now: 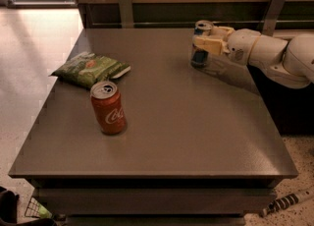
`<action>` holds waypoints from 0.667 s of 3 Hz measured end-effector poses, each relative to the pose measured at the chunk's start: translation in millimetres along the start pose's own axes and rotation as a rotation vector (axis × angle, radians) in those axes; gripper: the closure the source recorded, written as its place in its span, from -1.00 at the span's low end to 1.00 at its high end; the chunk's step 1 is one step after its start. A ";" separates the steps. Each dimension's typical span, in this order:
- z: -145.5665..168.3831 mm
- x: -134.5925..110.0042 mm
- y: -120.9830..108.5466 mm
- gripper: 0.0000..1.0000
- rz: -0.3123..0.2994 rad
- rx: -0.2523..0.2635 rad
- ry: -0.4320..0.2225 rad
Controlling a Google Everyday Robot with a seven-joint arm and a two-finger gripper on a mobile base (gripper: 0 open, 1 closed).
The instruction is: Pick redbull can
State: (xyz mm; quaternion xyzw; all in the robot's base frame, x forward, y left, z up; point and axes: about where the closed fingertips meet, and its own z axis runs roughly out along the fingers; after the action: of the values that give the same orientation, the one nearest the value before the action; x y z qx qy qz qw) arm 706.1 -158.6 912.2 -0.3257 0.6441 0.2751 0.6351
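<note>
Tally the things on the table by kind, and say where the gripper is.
Cans: 2, the redbull can and the red cola can
Snack bags: 1, the green snack bag
Total: 3
The gripper is at the redbull can, at the table far right.

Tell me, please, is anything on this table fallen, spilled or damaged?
Nothing stands out. The red cola can stands upright near the front left, the green snack bag lies flat behind it, and the redbull can stands upright at the far right, with the tool at it. No spill shows on the table.
</note>
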 end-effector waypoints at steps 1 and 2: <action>-2.4 -21.1 5.5 1.00 -0.017 -0.014 0.006; -11.1 -54.2 5.5 1.00 -0.048 0.004 0.018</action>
State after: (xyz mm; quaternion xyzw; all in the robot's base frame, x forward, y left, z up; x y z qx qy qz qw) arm 693.8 -159.9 966.4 -0.3422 0.6425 0.2554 0.6363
